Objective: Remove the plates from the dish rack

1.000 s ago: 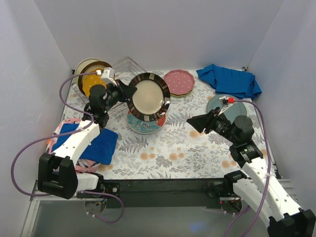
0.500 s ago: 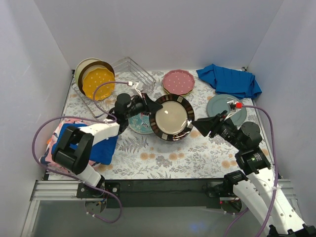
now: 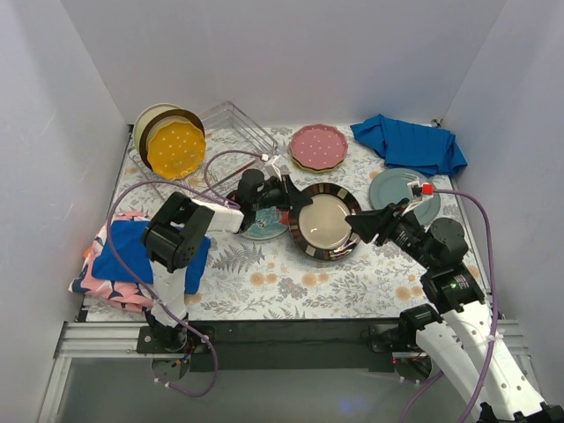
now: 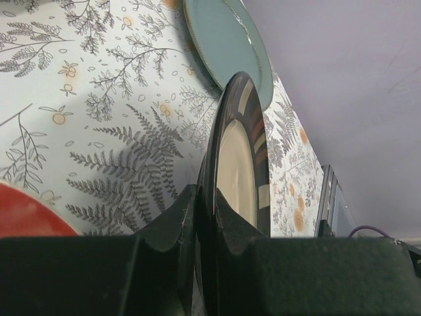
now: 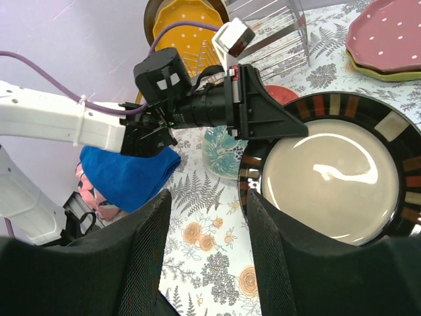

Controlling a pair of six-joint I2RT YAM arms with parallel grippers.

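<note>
I've swung the dark-rimmed plate (image 3: 324,220), pinched in the left gripper (image 3: 289,204), from the dish rack (image 3: 242,128) at 10 o'clock to centre. The right gripper (image 3: 359,226) gapes empty at its 3 o'clock. Set-down on the table likely next.

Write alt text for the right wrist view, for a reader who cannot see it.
The left end effector grips the rim of a glossy dark-rimmed plate with a cream centre, over a fern-print table. The right end effector, open, frames the foreground. Behind, an orange dotted plate stands in a wire dish rack; a pink plate lies at top right.
</note>
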